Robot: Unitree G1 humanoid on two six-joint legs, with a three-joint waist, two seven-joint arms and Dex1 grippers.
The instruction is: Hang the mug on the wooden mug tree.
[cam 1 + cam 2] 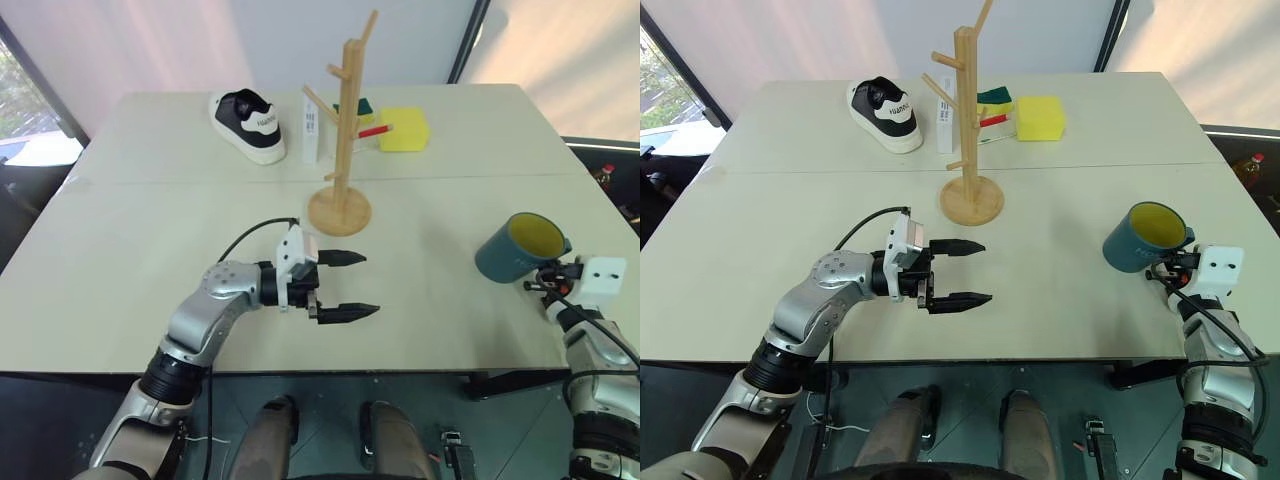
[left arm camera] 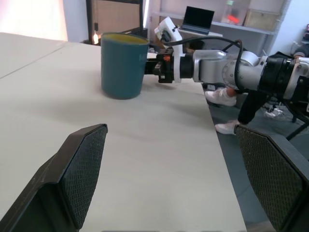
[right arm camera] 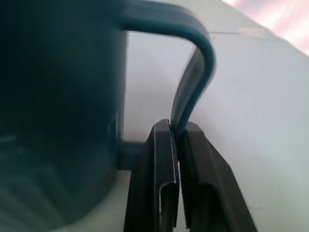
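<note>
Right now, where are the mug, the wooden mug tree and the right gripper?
mug [image 1: 508, 255], left eye view, teal outer wall.
wooden mug tree [image 1: 348, 120], left eye view, mid pole.
right gripper [image 3: 177, 145], right wrist view, fingertips pinching the handle.

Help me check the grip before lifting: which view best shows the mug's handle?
The right wrist view: the handle arches close up, its lower part pinched between the right end effector fingers. The left eye view has the mug upright, its handle largely hidden. The left wrist view shows the body side-on, with the handle behind it.
</note>
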